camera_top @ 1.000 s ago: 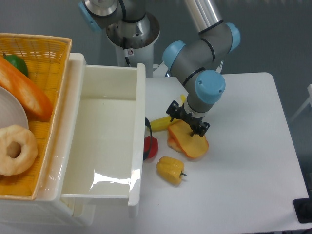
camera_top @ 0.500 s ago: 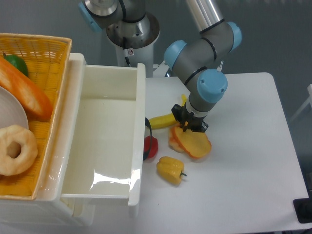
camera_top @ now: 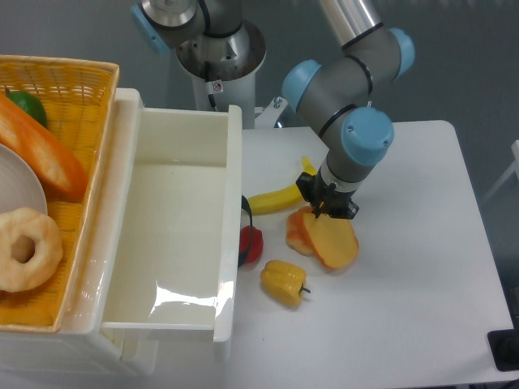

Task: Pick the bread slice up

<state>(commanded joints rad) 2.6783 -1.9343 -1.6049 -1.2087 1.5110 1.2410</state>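
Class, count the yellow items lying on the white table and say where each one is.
2: the banana beside the white bin, and the yellow pepper in front of the bread slice. Others may be hidden.

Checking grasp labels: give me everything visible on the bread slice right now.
The bread slice is a flat toy piece with a yellow-orange face and a darker orange-red crust rim, rounded at its lower right end. It looks like smooth plastic. It sits tilted, its upper end under the gripper, which appears closed on that edge. Its left side overlaps a second orange piece. Whether its lower end touches the white table cannot be told.
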